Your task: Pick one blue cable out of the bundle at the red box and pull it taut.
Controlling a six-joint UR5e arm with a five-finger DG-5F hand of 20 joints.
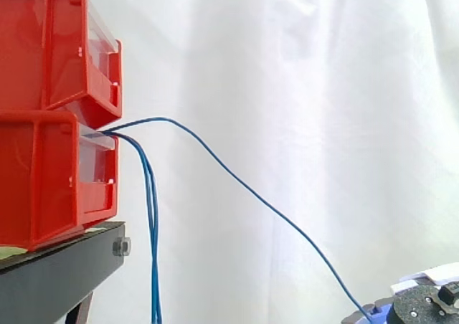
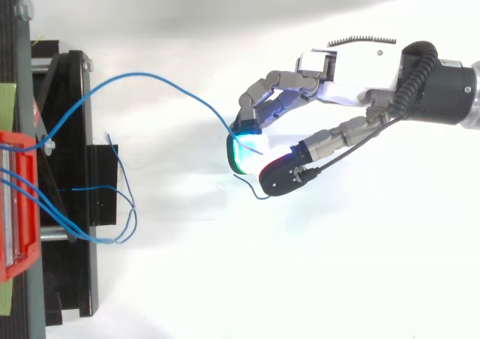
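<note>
Blue cable (image 2: 142, 73) seemingly pinched between curled fingers (image 2: 262, 99), slack.

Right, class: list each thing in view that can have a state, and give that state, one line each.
pinched blue cable: runs from the bins to the hand, bowed, not yet taut.
hand: shut on that cable.
other blue cables: hanging slack.
red bins: stacked, cables leaving between them.
</note>
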